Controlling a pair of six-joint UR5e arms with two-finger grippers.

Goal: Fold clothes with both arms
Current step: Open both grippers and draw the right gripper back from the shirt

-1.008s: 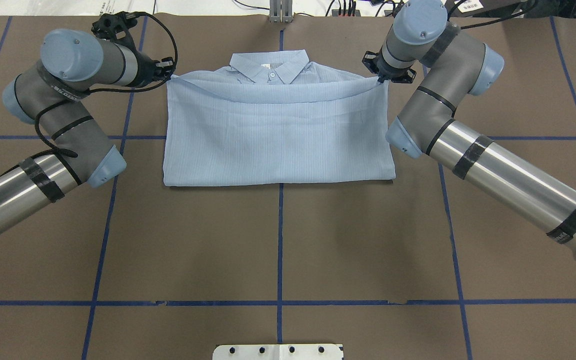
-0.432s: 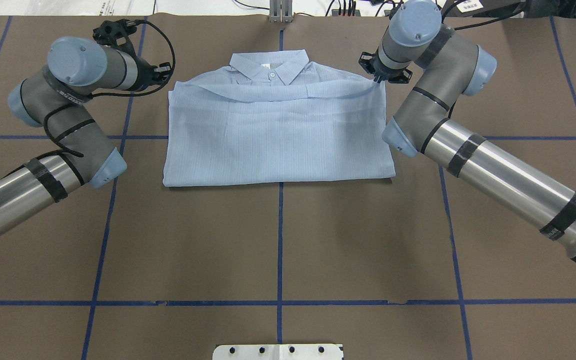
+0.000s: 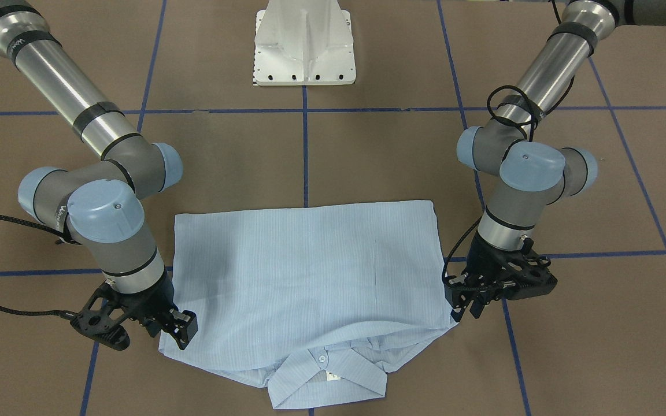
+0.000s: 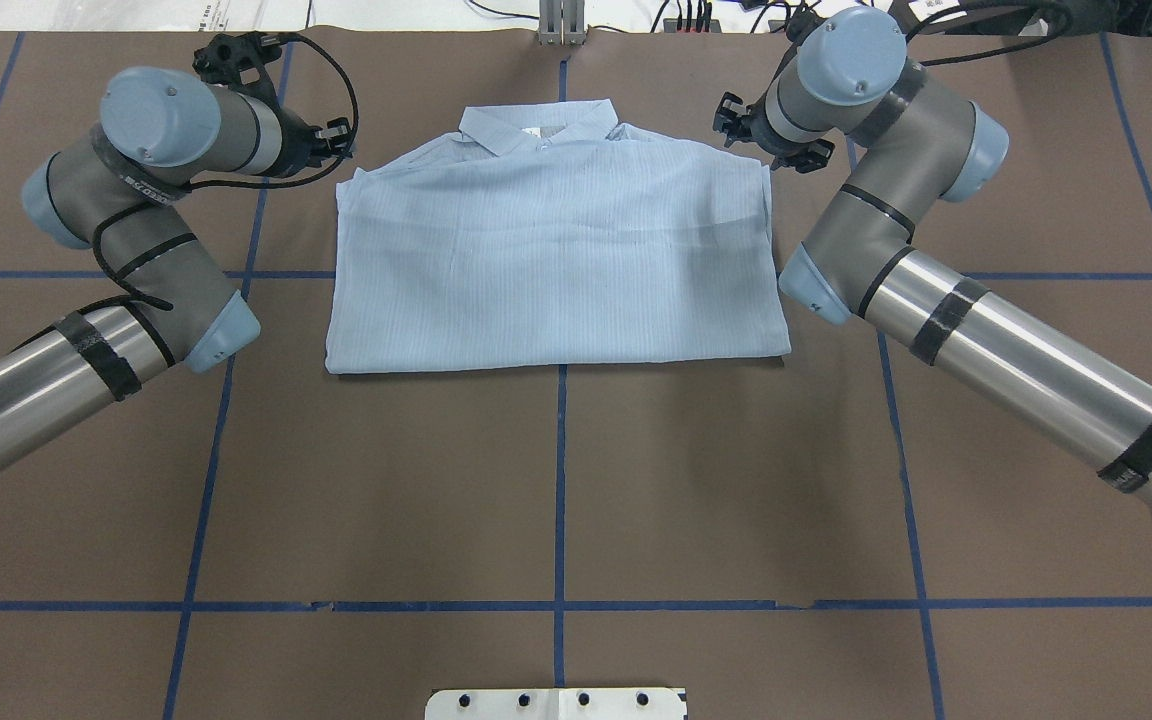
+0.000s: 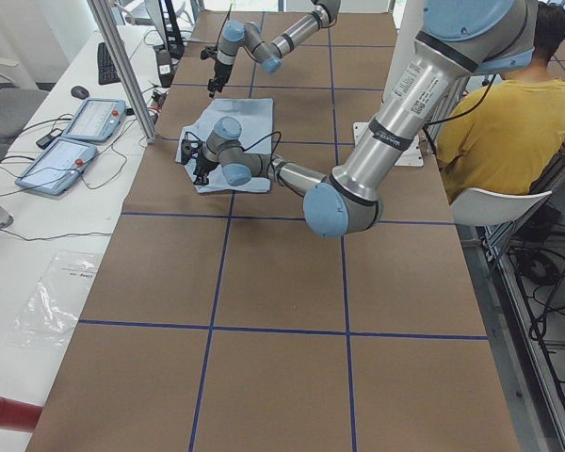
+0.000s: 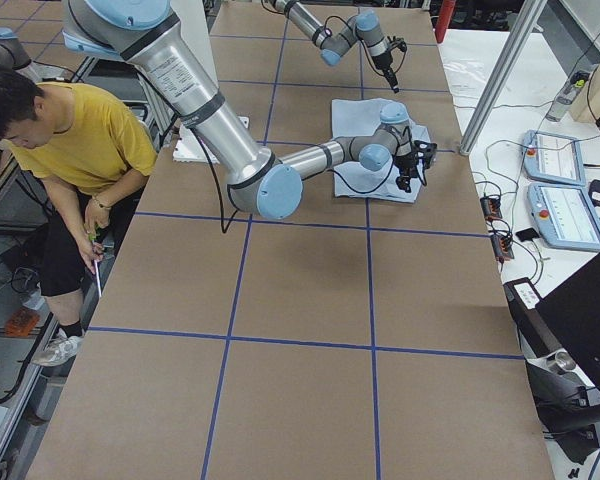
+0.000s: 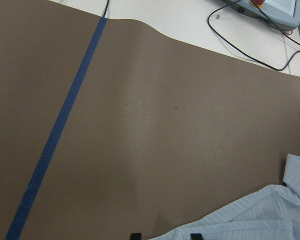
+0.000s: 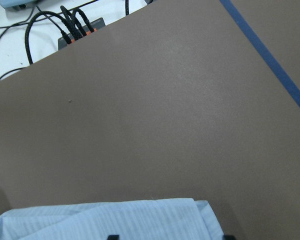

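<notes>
Now, the shirt [image 4: 556,270]: it lies flat in the upper centre of the overhead view, folded in half. Its top layer [image 4: 556,200] reaches up to the collar [image 4: 539,125] and covers part of it.
Table [image 4: 556,480]: brown and crossed by blue tape lines [image 4: 560,500]; the shirt sits astride the centre line.
Left gripper [image 4: 336,140]: at the shirt's upper-left corner in the overhead view. Its wrist camera shows the two fingertips [image 7: 135,237] apart with the cloth's edge between them, so the jaws are parted and hold nothing.
Right gripper [image 4: 761,140]: at the shirt's upper-right corner. Its wrist view likewise shows the fingertips [image 8: 113,237] wide apart over the cloth's edge, with nothing pinched.
Step, as I judge it: the fold is laid, and both arms now need to get clear.
Risk, snagging: the fingers straddle thin cloth, so a sideways or low retreat could catch the top layer and drag the fold open.
Risk, uneven edges: in the front-facing view, the top layer's corner at lower left juts past the layer beneath, so a later fold could come out skewed.
Risk, double grab: closing here again could pinch both layers at once, since they lie touching.
Safer: probably a straight lift before moving away.
</notes>
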